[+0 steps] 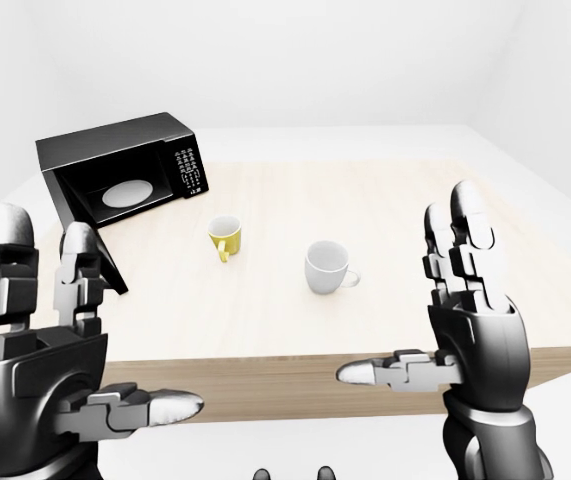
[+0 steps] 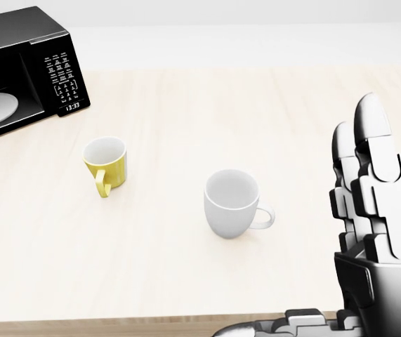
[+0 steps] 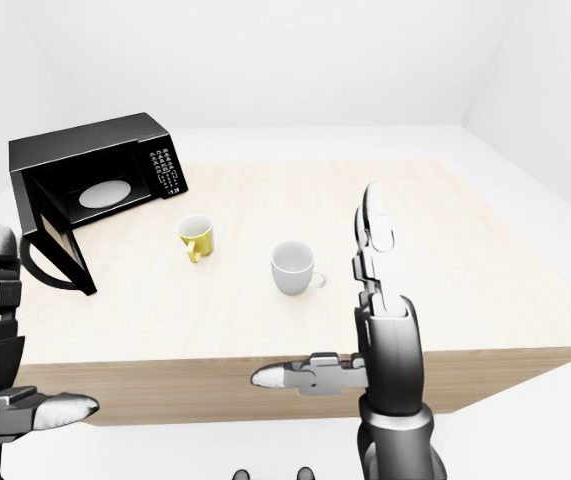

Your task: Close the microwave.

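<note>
Two hands are hovering low in the eye views, both spread wide and holding nothing. The left hand (image 1: pixel 60 345) is rising at the bottom left of the left-eye view, its fingers (image 1: pixel 5 270) standing upright and its thumb pointing toward the middle of the picture. The right hand (image 1: pixel 455 335) is mirroring it at the bottom right, fingers (image 1: pixel 465 240) pointing up and thumb reaching leftward. Both are hanging at the near edge of the desk (image 1: pixel 395 200), touching none of the things on it.

Nearest the right hand, a white mug (image 2: pixel 232 203) is standing upright on the pale wooden top, its handle turning toward the right of the head view. A yellow mug (image 2: pixel 106 164) is standing upright to its left, well apart from it, with its handle facing the bottom of the view.

Farther left, toward the top left of every view, the black microwave (image 3: pixel 90 165) is sitting on the desk with its keypad panel (image 2: pixel 63 77) on its right side; the display is reading 13:33. Its door (image 3: pixel 60 255) is hanging open, swinging out toward the lower left of the right-eye view, and a white turntable plate (image 1: pixel 127 192) is showing inside the cavity. The left hand is hovering below the open door, apart from it.
</note>
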